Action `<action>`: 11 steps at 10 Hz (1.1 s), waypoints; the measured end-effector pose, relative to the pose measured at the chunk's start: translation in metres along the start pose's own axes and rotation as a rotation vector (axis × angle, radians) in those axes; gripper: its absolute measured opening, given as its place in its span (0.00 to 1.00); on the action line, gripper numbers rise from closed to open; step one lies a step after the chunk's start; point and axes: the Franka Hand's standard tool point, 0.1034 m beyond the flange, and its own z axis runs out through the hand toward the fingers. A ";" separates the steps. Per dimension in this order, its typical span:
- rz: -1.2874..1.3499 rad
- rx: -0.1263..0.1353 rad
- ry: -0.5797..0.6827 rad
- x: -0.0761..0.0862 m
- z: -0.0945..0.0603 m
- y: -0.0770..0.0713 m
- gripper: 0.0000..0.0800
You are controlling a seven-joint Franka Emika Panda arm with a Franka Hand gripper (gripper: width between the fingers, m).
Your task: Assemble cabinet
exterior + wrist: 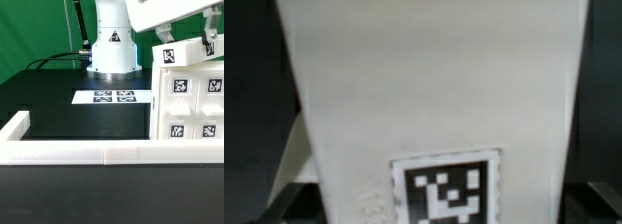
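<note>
The white cabinet stands upright at the exterior view's right, against the border wall, with several black-and-white tags on its face. One tagged block sits along its top edge. My gripper comes down onto the cabinet's top from above. In the wrist view the white block in my gripper, with one tag, fills the picture. The dark fingers sit tight against both of its sides, so my gripper looks shut on it. The fingertips themselves are hidden.
The marker board lies on the black table in front of the robot base. A low white border wall runs along the front and up the exterior view's left side.
</note>
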 end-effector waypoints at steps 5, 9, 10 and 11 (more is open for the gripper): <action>0.405 0.013 -0.026 0.000 -0.001 0.002 0.71; 0.752 0.022 -0.062 -0.002 0.000 0.002 0.71; 0.825 0.022 -0.068 -0.002 0.000 0.002 0.71; 0.885 0.022 -0.072 -0.002 0.000 0.002 0.71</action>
